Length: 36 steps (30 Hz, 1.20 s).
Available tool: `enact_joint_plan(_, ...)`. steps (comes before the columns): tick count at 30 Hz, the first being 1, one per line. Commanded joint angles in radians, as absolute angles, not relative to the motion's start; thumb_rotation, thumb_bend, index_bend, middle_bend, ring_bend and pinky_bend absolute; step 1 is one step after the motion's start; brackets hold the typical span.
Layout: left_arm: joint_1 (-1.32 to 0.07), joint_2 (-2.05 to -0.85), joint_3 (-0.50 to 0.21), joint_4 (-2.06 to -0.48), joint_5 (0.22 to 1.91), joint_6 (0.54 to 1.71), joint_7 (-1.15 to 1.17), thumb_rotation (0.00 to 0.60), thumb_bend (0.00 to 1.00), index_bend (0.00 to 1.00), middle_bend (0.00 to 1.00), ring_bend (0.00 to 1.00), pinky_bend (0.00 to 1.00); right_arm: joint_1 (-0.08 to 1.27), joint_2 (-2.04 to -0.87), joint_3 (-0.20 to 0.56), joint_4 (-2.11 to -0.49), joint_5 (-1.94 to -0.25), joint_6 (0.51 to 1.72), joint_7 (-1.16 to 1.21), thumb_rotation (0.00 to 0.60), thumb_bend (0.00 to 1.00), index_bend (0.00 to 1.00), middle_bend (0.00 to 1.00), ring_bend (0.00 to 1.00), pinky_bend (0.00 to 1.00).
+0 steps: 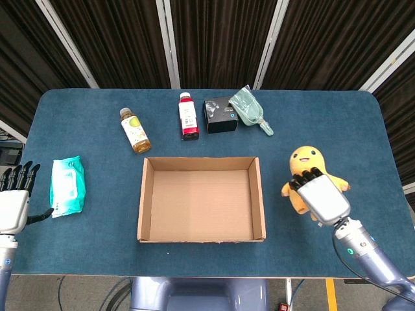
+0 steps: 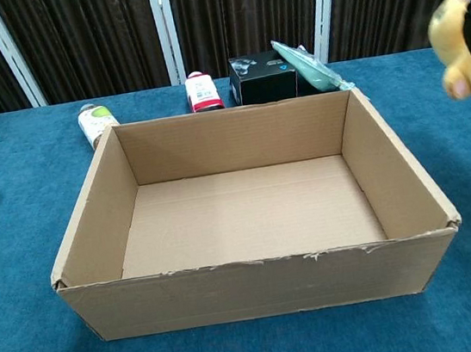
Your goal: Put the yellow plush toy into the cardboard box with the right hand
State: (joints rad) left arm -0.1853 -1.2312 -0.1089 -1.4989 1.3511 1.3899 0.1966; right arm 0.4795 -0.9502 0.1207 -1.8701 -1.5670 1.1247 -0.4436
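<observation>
My right hand grips the yellow plush toy and holds it lifted above the table, just right of the cardboard box. In the chest view the yellow plush toy hangs high at the right edge, above the level of the cardboard box rim. The box is open at the top and nothing lies inside it. My left hand hovers at the table's front left corner with its fingers spread, holding nothing.
A teal wipes pack lies near my left hand. Along the far side stand a juice bottle, a red bottle, a black box and a green scoop.
</observation>
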Motion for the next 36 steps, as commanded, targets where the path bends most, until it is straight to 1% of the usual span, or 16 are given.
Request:
enact_joint_plan(1, -0.185, -1.224, -0.102, -1.499, 1.362, 1.387, 0.184, 0.569, 0.00, 0.00, 0.00, 0.00, 0.00, 0.558, -0.872, 0.214, -2.091, -1.455, 1.065, -0.614, 0.600, 0.52, 0.62, 0.46, 0.50, 0.75)
enact_joint_plan(5, -0.190, -1.226, -0.096, -1.494, 1.361, 1.369, 0.178, 0.572, 0.00, 0.00, 0.00, 0.00, 0.00, 0.634, -0.928, 0.260, -2.162, -1.367, 1.028, -0.738, 0.600, 0.51, 0.61, 0.46, 0.50, 0.75)
enact_joint_plan(10, -0.191, -1.226, -0.083, -1.496, 1.394, 1.378, 0.171, 0.578, 0.00, 0.00, 0.00, 0.00, 0.00, 0.752, -1.101, 0.275, -2.179, -1.197, 0.974, -0.884, 0.600, 0.49, 0.60, 0.45, 0.50, 0.75)
enact_joint_plan(12, -0.187, -1.224, -0.079, -1.497, 1.403, 1.384, 0.163, 0.587, 0.00, 0.00, 0.00, 0.00, 0.00, 0.796, -1.192, 0.273, -2.166, -1.137, 0.987, -0.952, 0.600, 0.48, 0.59, 0.45, 0.50, 0.75)
enact_joint_plan(16, -0.186, -1.215, -0.074, -1.501, 1.408, 1.380, 0.141, 0.592, 0.00, 0.00, 0.00, 0.00, 0.00, 0.877, -1.428, 0.251, -2.118, -1.051, 1.101, -1.146, 0.600, 0.47, 0.57, 0.42, 0.48, 0.75)
enact_joint_plan(18, -0.184, -1.211, -0.072, -1.500, 1.412, 1.382, 0.132, 0.592, 0.00, 0.00, 0.00, 0.00, 0.00, 0.902, -1.514, 0.238, -2.102, -1.023, 1.148, -1.212, 0.600, 0.42, 0.50, 0.38, 0.46, 0.75)
enact_joint_plan(19, -0.184, -1.209, -0.071, -1.500, 1.412, 1.382, 0.128, 0.591, 0.00, 0.00, 0.00, 0.00, 0.00, 0.911, -1.550, 0.233, -2.096, -1.010, 1.171, -1.238, 0.600, 0.37, 0.40, 0.34, 0.44, 0.73)
enact_joint_plan(20, -0.184, -1.207, -0.070, -1.501, 1.413, 1.380, 0.122, 0.591, 0.00, 0.00, 0.00, 0.00, 0.00, 0.918, -1.582, 0.229, -2.091, -1.000, 1.194, -1.260, 0.600, 0.33, 0.32, 0.29, 0.41, 0.71)
enact_joint_plan(22, -0.185, -1.200, -0.065, -1.505, 1.415, 1.369, 0.104, 0.591, 0.00, 0.00, 0.00, 0.00, 0.00, 0.925, -1.646, 0.217, -2.082, -0.984, 1.246, -1.299, 0.600, 0.17, 0.11, 0.12, 0.25, 0.58)
enact_joint_plan(23, -0.185, -1.196, -0.063, -1.507, 1.416, 1.365, 0.096, 0.592, 0.00, 0.00, 0.00, 0.00, 0.00, 0.928, -1.670, 0.209, -2.082, -0.973, 1.262, -1.315, 0.600, 0.11, 0.06, 0.07, 0.18, 0.51)
enact_joint_plan(24, -0.186, -1.193, -0.062, -1.507, 1.419, 1.363, 0.091, 0.593, 0.00, 0.00, 0.00, 0.00, 0.00, 0.930, -1.687, 0.206, -2.086, -0.957, 1.273, -1.322, 0.600, 0.04, 0.01, 0.01, 0.08, 0.41)
enact_joint_plan(25, -0.186, -1.192, -0.061, -1.507, 1.421, 1.363, 0.089, 0.592, 0.00, 0.00, 0.00, 0.00, 0.00, 0.931, -1.695, 0.207, -2.089, -0.942, 1.280, -1.323, 0.600, 0.01, 0.00, 0.00, 0.02, 0.32)
enact_joint_plan(26, -0.187, -1.191, -0.060, -1.507, 1.424, 1.363, 0.087, 0.592, 0.00, 0.00, 0.00, 0.00, 0.00, 0.932, -1.700, 0.209, -2.092, -0.929, 1.285, -1.325, 0.600, 0.00, 0.00, 0.00, 0.00, 0.26)
enact_joint_plan(28, -0.186, -1.188, -0.057, -1.508, 1.430, 1.365, 0.081, 0.591, 0.00, 0.00, 0.00, 0.00, 0.00, 0.935, -1.701, 0.216, -2.092, -0.914, 1.298, -1.330, 0.600, 0.00, 0.00, 0.00, 0.00, 0.20)
enact_joint_plan(33, -0.183, -1.185, -0.056, -1.509, 1.437, 1.375, 0.073, 0.591, 0.00, 0.00, 0.00, 0.00, 0.00, 0.924, -1.673, 0.228, -2.105, -0.924, 1.331, -1.306, 0.600, 0.00, 0.00, 0.00, 0.00, 0.12)
enact_joint_plan(36, -0.181, -1.184, -0.056, -1.511, 1.442, 1.381, 0.071, 0.592, 0.00, 0.00, 0.00, 0.00, 0.00, 0.911, -1.632, 0.227, -2.132, -0.926, 1.351, -1.304, 0.600, 0.00, 0.00, 0.00, 0.00, 0.11)
